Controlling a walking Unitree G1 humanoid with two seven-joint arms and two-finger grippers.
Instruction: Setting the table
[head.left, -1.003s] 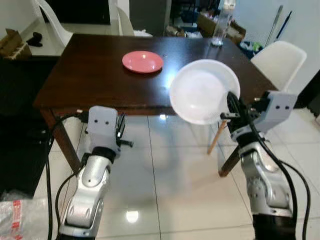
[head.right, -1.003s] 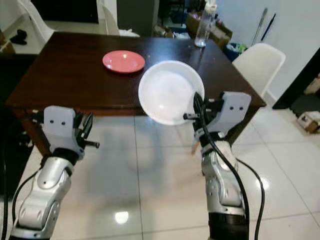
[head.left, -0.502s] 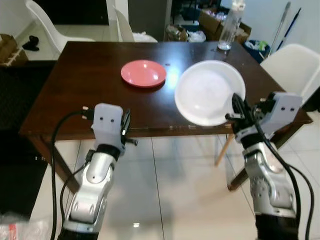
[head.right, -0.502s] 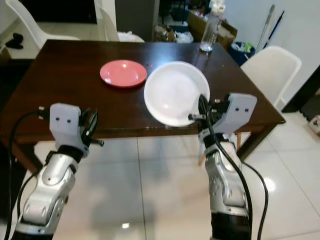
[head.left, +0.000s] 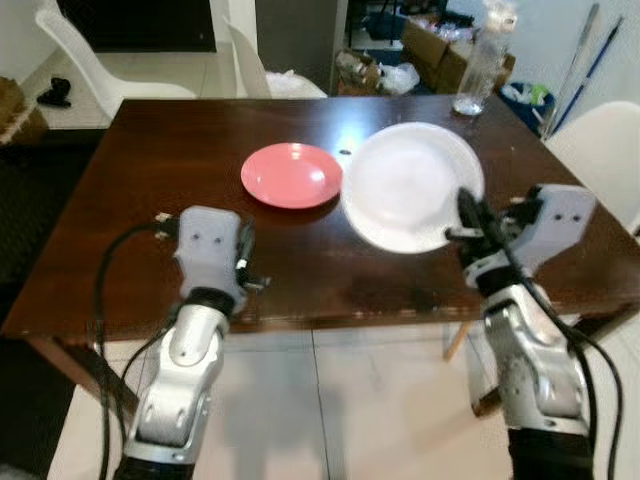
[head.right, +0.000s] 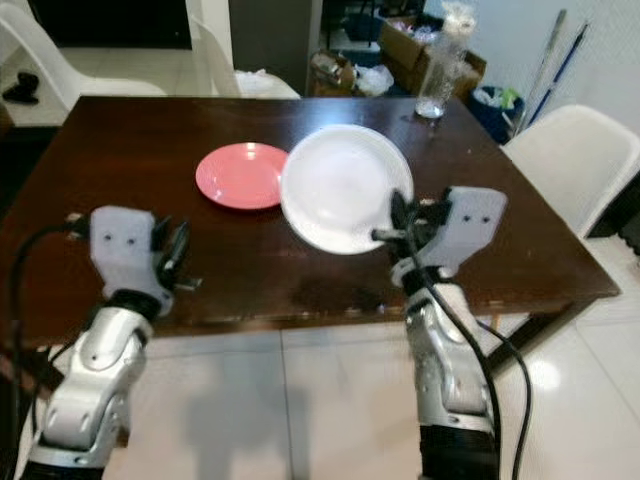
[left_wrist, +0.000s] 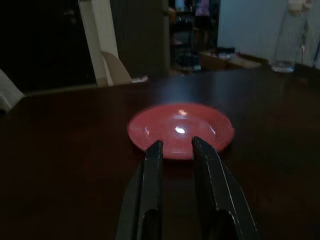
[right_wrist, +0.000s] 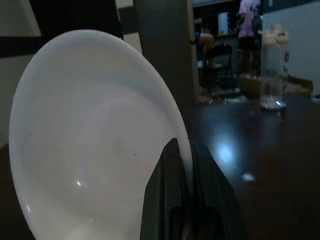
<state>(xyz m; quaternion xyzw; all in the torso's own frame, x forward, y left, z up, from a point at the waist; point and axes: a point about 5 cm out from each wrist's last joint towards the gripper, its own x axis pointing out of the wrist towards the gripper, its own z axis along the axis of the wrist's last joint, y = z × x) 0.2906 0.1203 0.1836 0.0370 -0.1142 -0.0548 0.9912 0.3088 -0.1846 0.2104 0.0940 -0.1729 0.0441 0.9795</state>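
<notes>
Two plates show: a white plate (head.left: 412, 186) pinched by its rim in the right claw (head.left: 466, 214) above the table (head.left: 150, 190), beside an empty pink plate (head.left: 292, 175), the left claw (left_wrist: 176, 150) slightly parted, a bottle (head.left: 476, 72) behind.

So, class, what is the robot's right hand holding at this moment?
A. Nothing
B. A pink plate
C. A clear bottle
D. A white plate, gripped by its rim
D: the right hand is shut on the rim of the white plate, held tilted above the table, while the pink plate lies flat on it.
</notes>
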